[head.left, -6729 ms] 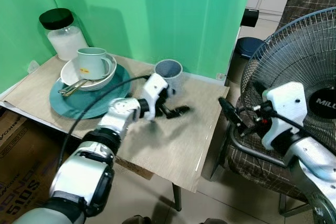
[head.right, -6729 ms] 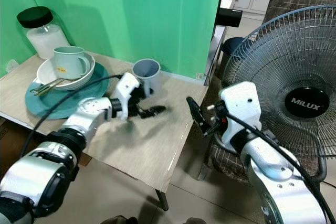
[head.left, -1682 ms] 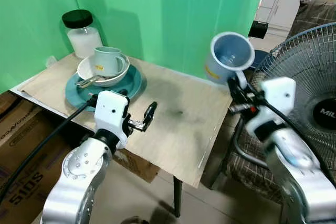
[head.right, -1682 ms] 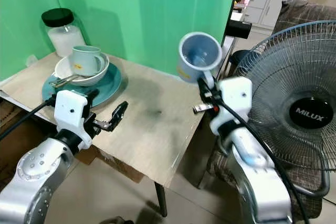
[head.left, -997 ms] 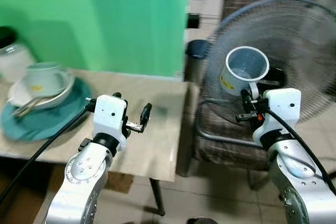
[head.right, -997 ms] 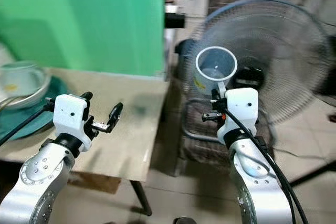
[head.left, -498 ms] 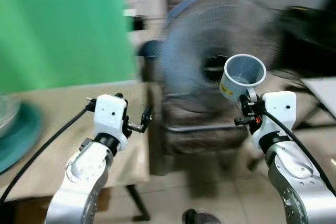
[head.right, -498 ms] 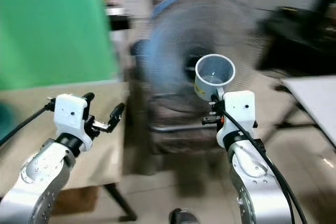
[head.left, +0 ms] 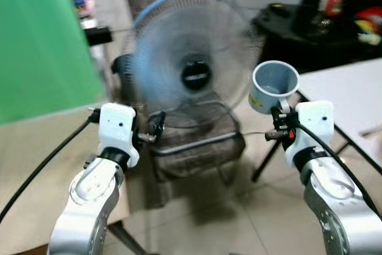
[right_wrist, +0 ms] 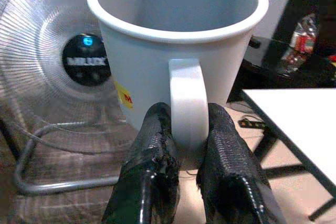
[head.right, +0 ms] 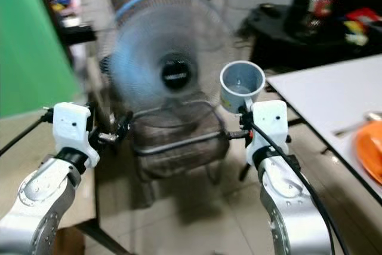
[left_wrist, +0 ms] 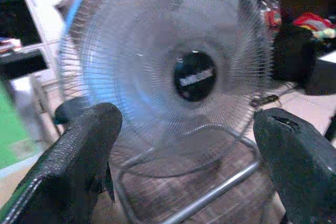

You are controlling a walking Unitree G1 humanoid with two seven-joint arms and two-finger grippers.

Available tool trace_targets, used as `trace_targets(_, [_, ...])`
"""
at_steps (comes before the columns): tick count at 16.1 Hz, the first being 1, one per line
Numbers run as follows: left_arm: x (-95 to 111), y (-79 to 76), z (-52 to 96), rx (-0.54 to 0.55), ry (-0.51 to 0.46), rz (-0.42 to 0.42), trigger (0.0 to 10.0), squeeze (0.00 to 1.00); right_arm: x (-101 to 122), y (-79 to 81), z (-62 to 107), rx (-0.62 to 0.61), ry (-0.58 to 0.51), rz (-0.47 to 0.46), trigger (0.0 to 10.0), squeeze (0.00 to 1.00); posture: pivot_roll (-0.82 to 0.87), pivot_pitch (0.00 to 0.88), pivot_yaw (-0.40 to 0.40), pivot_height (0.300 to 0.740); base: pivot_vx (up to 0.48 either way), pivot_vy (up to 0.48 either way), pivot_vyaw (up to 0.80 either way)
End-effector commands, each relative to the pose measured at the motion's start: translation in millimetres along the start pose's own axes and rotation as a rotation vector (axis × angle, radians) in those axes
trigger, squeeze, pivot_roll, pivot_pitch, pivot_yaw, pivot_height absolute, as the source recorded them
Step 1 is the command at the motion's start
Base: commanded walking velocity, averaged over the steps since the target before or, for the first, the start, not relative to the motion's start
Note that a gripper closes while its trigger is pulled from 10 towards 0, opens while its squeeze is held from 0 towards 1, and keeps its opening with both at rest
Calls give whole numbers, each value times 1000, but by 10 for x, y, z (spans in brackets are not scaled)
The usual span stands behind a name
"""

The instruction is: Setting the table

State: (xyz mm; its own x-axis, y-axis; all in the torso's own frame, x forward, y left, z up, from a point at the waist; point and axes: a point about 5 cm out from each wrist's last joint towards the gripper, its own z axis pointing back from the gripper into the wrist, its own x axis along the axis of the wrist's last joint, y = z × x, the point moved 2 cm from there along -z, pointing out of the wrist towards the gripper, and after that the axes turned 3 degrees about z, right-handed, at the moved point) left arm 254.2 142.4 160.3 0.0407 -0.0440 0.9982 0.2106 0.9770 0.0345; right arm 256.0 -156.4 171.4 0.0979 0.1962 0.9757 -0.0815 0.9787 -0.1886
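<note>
A grey-blue mug point(head.left: 273, 85) with a yellow sticker is held upright in the air, and my right gripper point(head.left: 280, 113) is shut on its handle. In the right wrist view both black fingers point(right_wrist: 152, 145) pinch the handle of the mug point(right_wrist: 178, 35). My left gripper point(head.left: 154, 128) is raised at chest height, open, with nothing between its fingers point(left_wrist: 79, 161). A white table point(head.right: 334, 97) stands to the right, with an orange plate point(head.right: 371, 147) at its near right edge.
A standing fan point(head.left: 188, 67) rests on a brown cushioned chair point(head.left: 197, 147) straight ahead. A wooden table point(head.left: 30, 165) and green screen point(head.left: 36, 46) lie on the left. A dark table point(head.left: 298, 28) with clutter stands behind. Tiled floor lies below.
The view has swung right: the green screen and dish-laden wooden table slid off left, and the white table came into sight. The mug, earlier on the wooden table, stays in my right gripper.
</note>
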Motion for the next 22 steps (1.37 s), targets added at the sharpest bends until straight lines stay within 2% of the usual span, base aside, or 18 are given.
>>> trace_targets(1, [26,-19,-20,-16,-10,-1,10000,0,24,-46,5,-20,-4,12,10000,0,-11,0,22,740,0,0,-800])
trace_targets(12, [212,18,-128,-42,-71,1,10000,0,283,-95,-51,-59,-101,1,10000,0,-21,0,26,740,297,0,-774])
trace_targets(22, [262,51,-161,-69,-81,-12,10000,0,352,-94,-72,-65,-121,-16,10000,0,-19,0,33,740,340,0,0])
